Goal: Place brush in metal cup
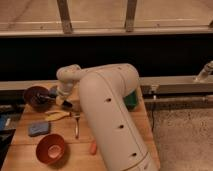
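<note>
Though its hold on the brush is hidden, the hand (pixel 60 98) is closed, far left over the table (pixel 20 148); lifting should follow.

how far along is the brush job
Done: nothing visible yet. In hand: the gripper is down at the table's back left, shut beside the dark bowl, seemingly on the brush. Left: lift the brush and drop it into the metal cup, which I cannot pick out here.
</note>
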### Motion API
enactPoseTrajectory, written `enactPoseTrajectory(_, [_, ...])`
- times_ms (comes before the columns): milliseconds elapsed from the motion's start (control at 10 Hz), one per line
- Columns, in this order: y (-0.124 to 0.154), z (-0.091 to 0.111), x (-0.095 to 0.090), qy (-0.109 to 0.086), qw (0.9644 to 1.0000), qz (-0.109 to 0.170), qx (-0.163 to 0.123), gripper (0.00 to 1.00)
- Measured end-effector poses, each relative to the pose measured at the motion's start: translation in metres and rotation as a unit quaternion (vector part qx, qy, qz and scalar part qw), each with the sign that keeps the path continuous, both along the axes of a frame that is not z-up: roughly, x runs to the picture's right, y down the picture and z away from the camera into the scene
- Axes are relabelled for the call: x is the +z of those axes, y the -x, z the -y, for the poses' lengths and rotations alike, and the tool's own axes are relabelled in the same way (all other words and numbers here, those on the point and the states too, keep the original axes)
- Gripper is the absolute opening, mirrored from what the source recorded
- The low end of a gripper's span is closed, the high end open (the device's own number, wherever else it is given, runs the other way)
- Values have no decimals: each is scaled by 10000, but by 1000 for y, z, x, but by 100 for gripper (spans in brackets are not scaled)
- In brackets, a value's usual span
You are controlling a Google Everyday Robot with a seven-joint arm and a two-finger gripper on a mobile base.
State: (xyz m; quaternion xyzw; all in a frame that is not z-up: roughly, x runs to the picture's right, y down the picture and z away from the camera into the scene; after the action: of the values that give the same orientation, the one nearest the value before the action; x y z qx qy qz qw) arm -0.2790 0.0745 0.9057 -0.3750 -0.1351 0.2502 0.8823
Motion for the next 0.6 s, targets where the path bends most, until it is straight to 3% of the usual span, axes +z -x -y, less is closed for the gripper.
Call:
enactPoseTrajectory(300, [6,14,-23,28,9982,598,19,0])
enactPoseTrajectory(600, [16,26,-44,17,9933,1147,116,0])
